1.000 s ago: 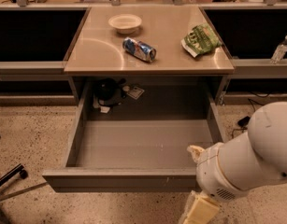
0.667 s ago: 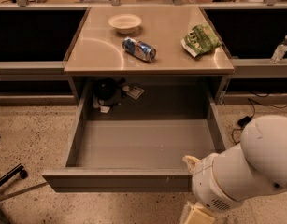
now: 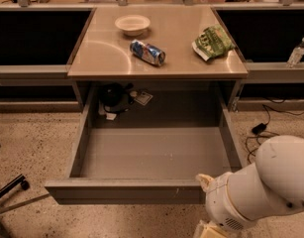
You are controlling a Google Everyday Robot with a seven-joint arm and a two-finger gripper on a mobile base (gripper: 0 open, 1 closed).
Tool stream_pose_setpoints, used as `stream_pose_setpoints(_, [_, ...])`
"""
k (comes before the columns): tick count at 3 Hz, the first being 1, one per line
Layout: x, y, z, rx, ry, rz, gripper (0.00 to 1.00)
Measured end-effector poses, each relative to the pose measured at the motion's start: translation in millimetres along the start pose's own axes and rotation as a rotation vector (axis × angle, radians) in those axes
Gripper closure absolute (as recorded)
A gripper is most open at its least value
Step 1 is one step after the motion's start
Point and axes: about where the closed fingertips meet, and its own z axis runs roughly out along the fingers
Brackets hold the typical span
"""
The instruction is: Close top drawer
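Note:
The top drawer (image 3: 126, 192) is a wide grey metal tray, pulled far out from under the tan table (image 3: 156, 66). Its flat front faces me and its inside is bare but for a few things at the back left. My white arm (image 3: 263, 192) fills the lower right corner, in front of the drawer's right front corner. My gripper (image 3: 209, 230) shows as two pale fingers, one at the drawer front's right end and one at the bottom edge. Part of it is cut off by the frame.
On the table top are a white bowl (image 3: 132, 24), a lying blue can (image 3: 147, 52) and a green chip bag (image 3: 213, 42). A black object with a tag (image 3: 114, 98) sits inside the drawer, at its back left. A water bottle (image 3: 296, 52) stands at right, cables (image 3: 260, 129) lie on the floor.
My arm has moved down a little, still near the right end of the drawer front. The drawer has not moved.

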Motion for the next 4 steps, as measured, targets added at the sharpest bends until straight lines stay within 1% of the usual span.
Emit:
stream_pose_setpoints(1, [16, 0, 16, -0.022, -0.012, 0.034, 0.0])
stream_pose_setpoints(2, [28, -1, 33, -0.046, -0.025, 0.053, 0.0])
stream_pose_setpoints(4, [35, -5, 68, -0.112, -0.037, 0.053, 0.0])
